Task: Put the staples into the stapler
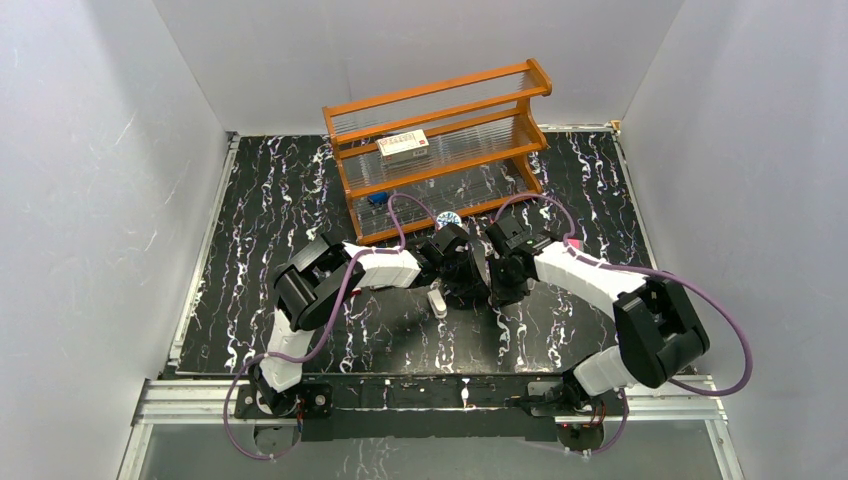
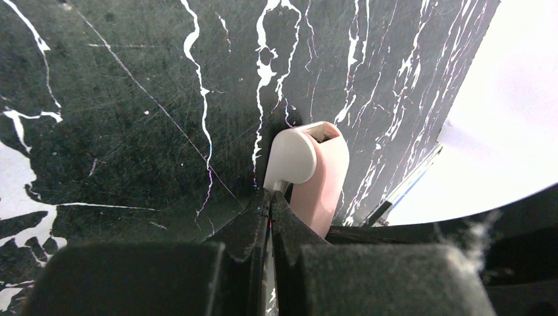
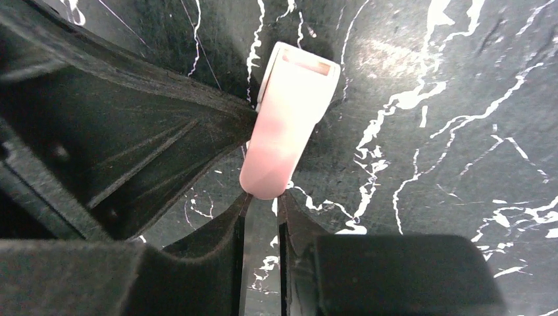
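The stapler [image 1: 437, 301] is a mini one, white on one side and pale pink on the other, and it lies at the table's middle. In the left wrist view the stapler [image 2: 309, 164] sits just past my left gripper [image 2: 272, 194], which is shut on a thin white tab at its near end. My left gripper [image 1: 452, 283] and right gripper [image 1: 497, 292] stand side by side. In the right wrist view my right gripper [image 3: 264, 196] is part open and holds nothing, and its fingertips are at the pink end of the stapler [image 3: 289, 112].
An orange wooden rack [image 1: 440, 190] stands at the back with a red-and-white box [image 1: 404, 146] on its middle shelf. A small blue-and-white item [image 1: 447, 218] and a blue item [image 1: 377, 197] lie at its foot. A small pink thing [image 1: 573, 243] lies by the right arm.
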### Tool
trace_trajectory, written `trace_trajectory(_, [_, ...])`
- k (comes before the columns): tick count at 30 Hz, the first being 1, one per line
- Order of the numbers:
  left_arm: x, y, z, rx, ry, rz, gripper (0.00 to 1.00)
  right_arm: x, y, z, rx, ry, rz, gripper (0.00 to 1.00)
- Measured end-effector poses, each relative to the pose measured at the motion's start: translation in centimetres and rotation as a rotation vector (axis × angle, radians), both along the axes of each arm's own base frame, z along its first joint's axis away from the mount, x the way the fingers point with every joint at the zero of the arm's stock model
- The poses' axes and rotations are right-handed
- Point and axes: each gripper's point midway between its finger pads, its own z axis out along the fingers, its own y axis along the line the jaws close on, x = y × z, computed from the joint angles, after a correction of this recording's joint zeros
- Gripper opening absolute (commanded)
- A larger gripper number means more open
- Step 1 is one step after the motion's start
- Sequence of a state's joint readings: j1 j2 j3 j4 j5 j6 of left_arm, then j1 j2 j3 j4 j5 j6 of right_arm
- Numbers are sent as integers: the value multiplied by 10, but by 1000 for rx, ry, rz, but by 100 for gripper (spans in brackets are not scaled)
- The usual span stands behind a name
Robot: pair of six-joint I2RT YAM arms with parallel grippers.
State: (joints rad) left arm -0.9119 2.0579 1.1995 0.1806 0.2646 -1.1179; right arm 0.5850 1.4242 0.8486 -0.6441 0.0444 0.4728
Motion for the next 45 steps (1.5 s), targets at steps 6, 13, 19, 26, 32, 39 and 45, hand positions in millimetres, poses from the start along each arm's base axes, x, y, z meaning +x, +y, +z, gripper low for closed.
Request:
trace_trajectory(6, [0, 1, 0, 2, -5, -4, 0, -8, 1, -13, -5, 50, 0, 24])
trace_trajectory(13, [-1, 1, 0, 2, -11, -14, 0, -10, 0, -14, -13, 62, -5, 37])
trace_trajectory(19, [1, 5, 1, 27, -34, -18, 2, 9, 0, 18, 0, -51, -26, 46])
trace_trajectory(26, [3, 17, -1, 89, -65, -17, 7, 31, -3, 42, 9, -157, -67, 46])
trace_trajectory(32, [3, 20, 0, 103, -81, -31, 10, 36, -2, 33, -2, -152, -72, 34])
trace_trajectory(39, [3, 28, 1, 141, -105, -42, 10, 27, -3, 8, -13, -96, -67, 21])
trace_trajectory(45, [4, 37, 2, 184, -121, -40, 12, 28, -3, 7, -3, -90, -73, 19])
